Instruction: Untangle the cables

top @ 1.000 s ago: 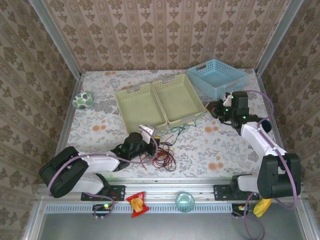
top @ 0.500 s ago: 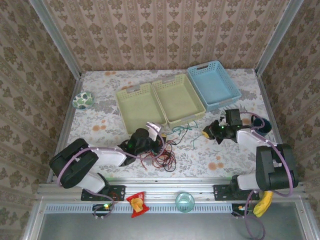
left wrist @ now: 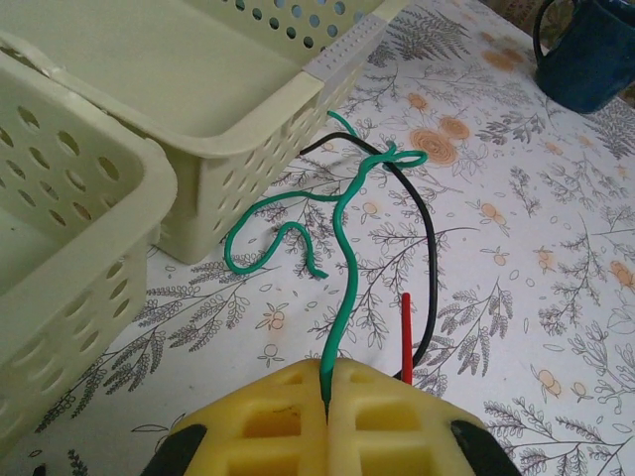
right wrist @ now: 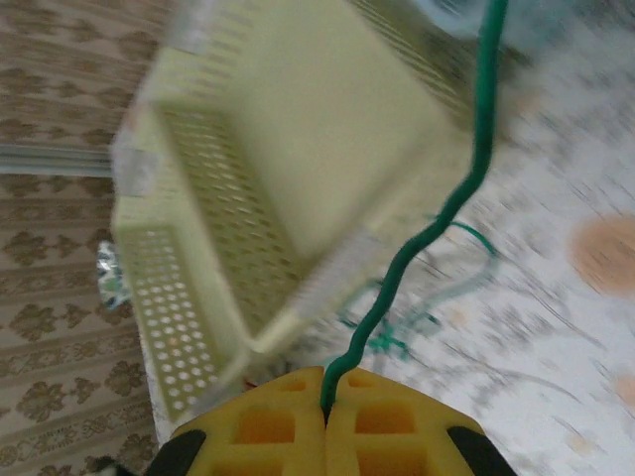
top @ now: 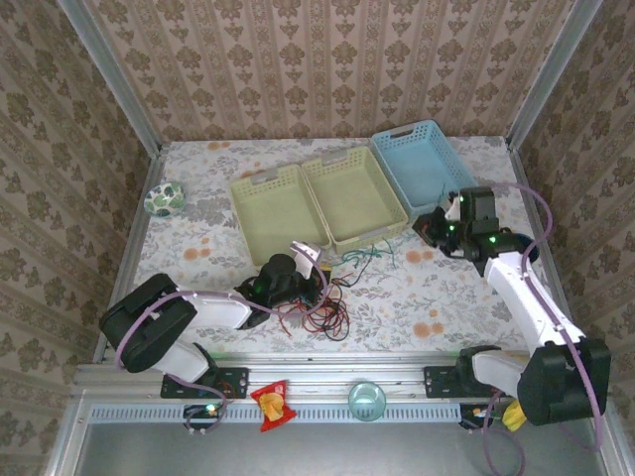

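- Three thin cables lie gathered on the flowered table (top: 198, 253), at about six o'clock from the two yellow baskets in the top view.
- The green cable (left wrist: 342, 248) is the one held on the left. From the left wrist it rises toward twelve o'clock out of the fingers, curls into loose loops and ends in a small knot-like twist near the corner of the farther yellow basket (left wrist: 228, 89).
- The left gripper (left wrist: 327, 377) has its yellow jaws pressed together, pinching the green cable's near end between them.
- The right gripper (right wrist: 325, 385) is likewise closed tight on a second green cable, which climbs from its jaws toward one o'clock. This view is blurred, so finer detail is lost.
- The black cable (left wrist: 430, 233) arcs on the table at three o'clock from the green one, passing under the green twist near the basket corner.
- The red cable (left wrist: 406, 332) shows one straight end just beside the black one, close to the left fingers. In the top view its loops spread at five o'clock from the left gripper.
- The nearer yellow basket (left wrist: 60, 228) sits at nine o'clock in the left wrist view, touching its twin.
- A blue basket (top: 425, 164) stands at two o'clock from the yellow pair.
- A dark blue mug (left wrist: 585, 50) stands at two o'clock in the left wrist view, well apart from the cables.
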Robot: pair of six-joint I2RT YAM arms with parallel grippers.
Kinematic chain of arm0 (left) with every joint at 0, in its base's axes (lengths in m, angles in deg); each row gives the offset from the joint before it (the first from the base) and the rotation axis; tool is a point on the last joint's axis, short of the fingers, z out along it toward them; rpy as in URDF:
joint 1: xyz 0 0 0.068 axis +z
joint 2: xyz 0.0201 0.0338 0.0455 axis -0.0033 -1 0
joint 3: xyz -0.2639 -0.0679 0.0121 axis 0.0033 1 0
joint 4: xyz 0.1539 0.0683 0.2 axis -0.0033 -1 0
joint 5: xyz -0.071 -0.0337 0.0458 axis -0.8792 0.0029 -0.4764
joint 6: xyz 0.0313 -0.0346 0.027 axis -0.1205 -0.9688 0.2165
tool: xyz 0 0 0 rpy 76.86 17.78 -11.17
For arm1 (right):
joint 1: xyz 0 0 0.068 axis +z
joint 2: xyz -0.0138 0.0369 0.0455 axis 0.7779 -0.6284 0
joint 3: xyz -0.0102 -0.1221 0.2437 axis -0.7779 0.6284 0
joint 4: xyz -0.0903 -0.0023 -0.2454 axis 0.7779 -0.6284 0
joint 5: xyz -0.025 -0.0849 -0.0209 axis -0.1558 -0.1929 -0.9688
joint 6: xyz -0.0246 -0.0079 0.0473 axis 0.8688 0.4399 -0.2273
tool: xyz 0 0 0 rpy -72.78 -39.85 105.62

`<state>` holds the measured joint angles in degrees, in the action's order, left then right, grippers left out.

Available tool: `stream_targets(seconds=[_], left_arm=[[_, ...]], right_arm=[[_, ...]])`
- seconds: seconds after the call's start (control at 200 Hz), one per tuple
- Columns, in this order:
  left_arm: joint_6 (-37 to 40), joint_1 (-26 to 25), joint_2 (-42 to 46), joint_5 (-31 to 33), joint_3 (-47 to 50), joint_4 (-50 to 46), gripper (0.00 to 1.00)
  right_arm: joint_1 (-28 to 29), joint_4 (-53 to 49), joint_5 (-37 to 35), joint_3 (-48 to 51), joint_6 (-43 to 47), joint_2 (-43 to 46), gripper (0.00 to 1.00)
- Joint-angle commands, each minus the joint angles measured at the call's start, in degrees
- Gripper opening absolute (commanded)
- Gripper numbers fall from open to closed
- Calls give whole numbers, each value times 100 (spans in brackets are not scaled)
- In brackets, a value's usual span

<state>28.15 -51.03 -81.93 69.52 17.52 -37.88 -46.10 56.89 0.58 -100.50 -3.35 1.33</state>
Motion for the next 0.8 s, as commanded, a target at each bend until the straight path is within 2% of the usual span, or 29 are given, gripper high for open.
stream_targets(seconds=[0.0, 0.195, 0.3, 0.405, 0.475, 0.525, 0.555, 0.65, 0.795], left_arm=[[66, -75, -85, 69, -183, 140, 0], [16, -234, -145, 308, -330, 108, 0], [-46, -303, -155, 449, -380, 141, 0], [-49, -355, -139, 508, -421, 140, 0], [-49, -376, -101, 534, -425, 116, 0], [-52, -372, -73, 534, -418, 111, 0], [-55, -371, -44, 549, -407, 103, 0], [-41, -379, 23, 556, -390, 47, 0], [30, -373, 115, 576, -388, -14, 0]], right_arm=[[428, 5, -405, -678, 642, -573, 0], [1279, -325, -654, -2599, 1625, -2707, 0], [1427, -586, -947, -3494, 1791, -3755, 0], [1428, -634, -1105, -3969, 1770, -4457, 0], [1432, -667, -1093, -4135, 1780, -4694, 17], [1422, -630, -1078, -4144, 1782, -4685, 42], [1419, -590, -1105, -4093, 1772, -4620, 50], [1377, -375, -1212, -3760, 1768, -4181, 56], [1308, -125, -1263, -2963, 1693, -3256, 57]])
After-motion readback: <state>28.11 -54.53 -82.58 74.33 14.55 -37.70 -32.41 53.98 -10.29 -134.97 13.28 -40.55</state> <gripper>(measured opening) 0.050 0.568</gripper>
